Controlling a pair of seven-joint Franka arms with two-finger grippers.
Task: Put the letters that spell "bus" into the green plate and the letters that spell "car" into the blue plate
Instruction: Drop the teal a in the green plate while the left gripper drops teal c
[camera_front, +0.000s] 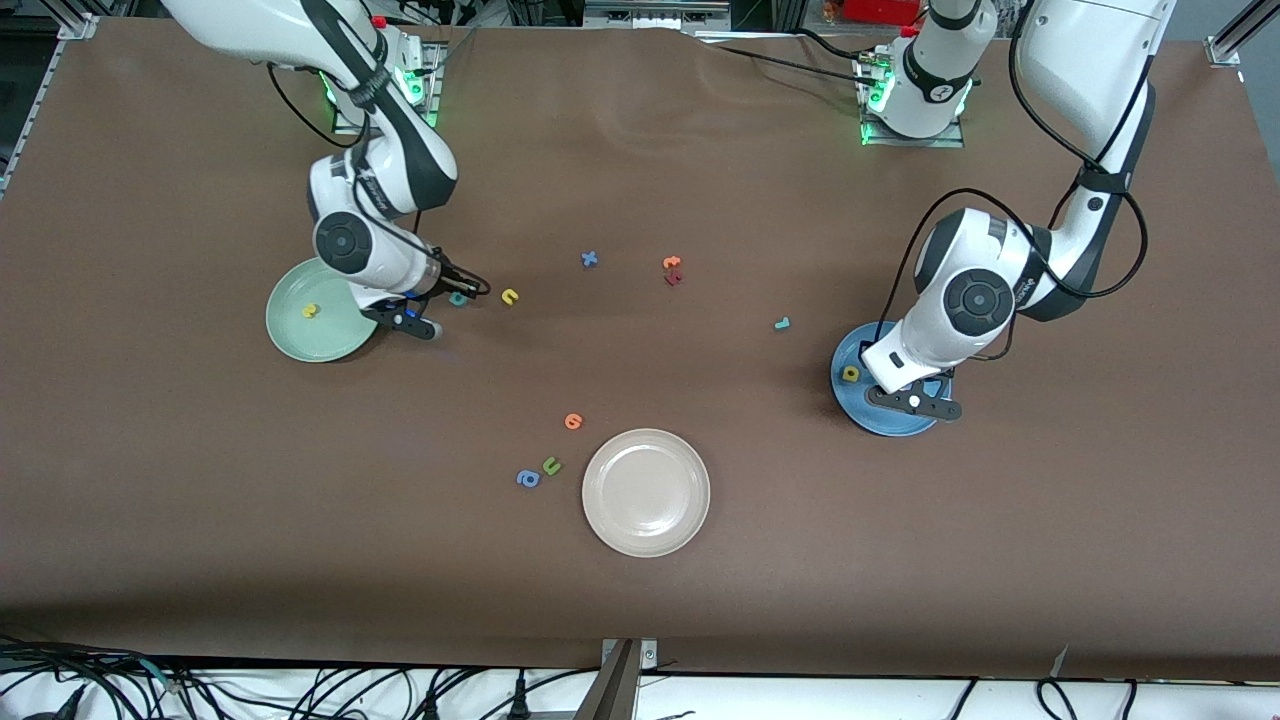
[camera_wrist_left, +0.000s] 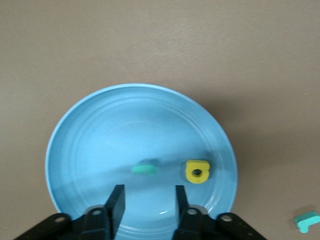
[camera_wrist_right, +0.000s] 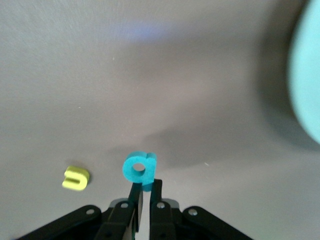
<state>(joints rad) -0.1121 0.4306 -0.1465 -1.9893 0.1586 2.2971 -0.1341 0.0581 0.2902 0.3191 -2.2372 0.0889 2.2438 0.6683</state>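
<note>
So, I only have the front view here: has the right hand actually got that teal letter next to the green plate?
Observer: Yes. In the right wrist view, the right hand is shut on the stem of the teal b.
Operator: And the left hand over the blue plate, is it carrying anything?
Observer: No. In the left wrist view, the left hand is open and empty. The teal c lies in the blue plate beside the yellow a.
</note>
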